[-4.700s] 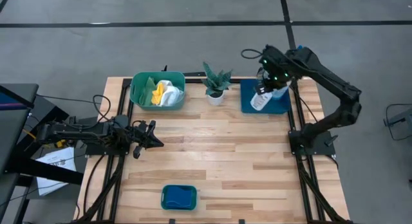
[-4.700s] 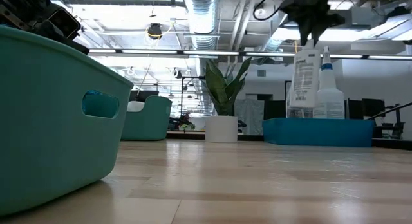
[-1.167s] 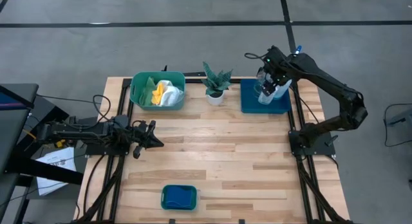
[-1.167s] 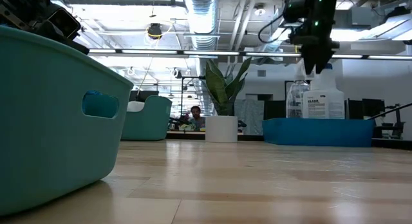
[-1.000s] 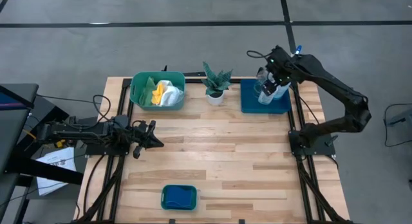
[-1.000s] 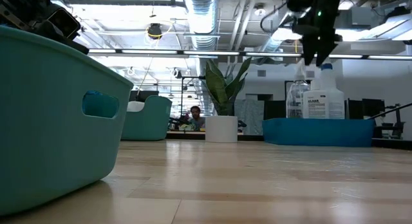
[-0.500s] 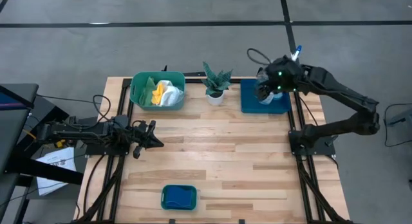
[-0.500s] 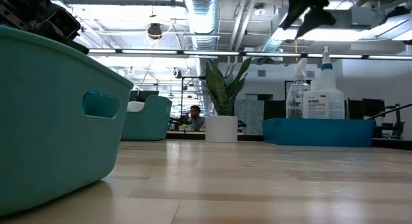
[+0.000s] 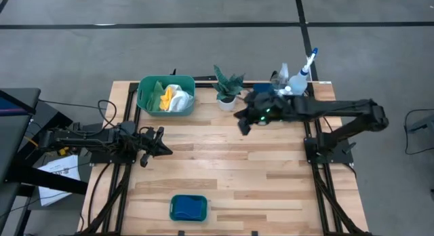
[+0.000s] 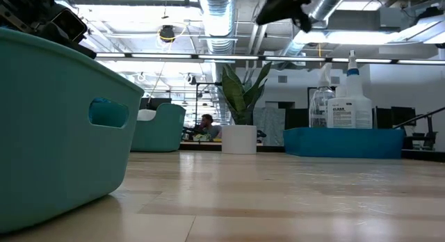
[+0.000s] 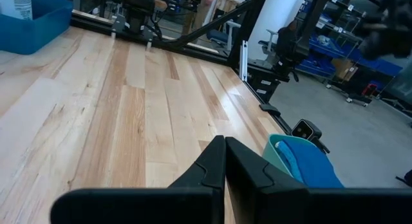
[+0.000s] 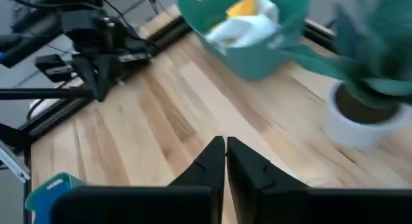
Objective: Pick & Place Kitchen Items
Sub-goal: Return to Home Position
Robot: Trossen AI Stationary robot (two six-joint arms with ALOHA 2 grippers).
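Right claw (image 9: 242,122): empty, fingers pressed together; held over the counter (image 9: 224,168), near the potted plant (image 9: 226,87)
Left claw (image 9: 165,150): closed on nothing; parked at the left edge
Bottles: white spray bottle (image 9: 299,76) and clear spray bottle (image 9: 281,74) are seen upright in the blue tray (image 10: 344,141)
Homing: the arm is best drawn back high; plant and bottles should be cleared

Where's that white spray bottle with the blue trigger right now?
In the high view, the white spray bottle stands at the far right corner of the table, in the dark blue tray, beside the clear spray bottle.
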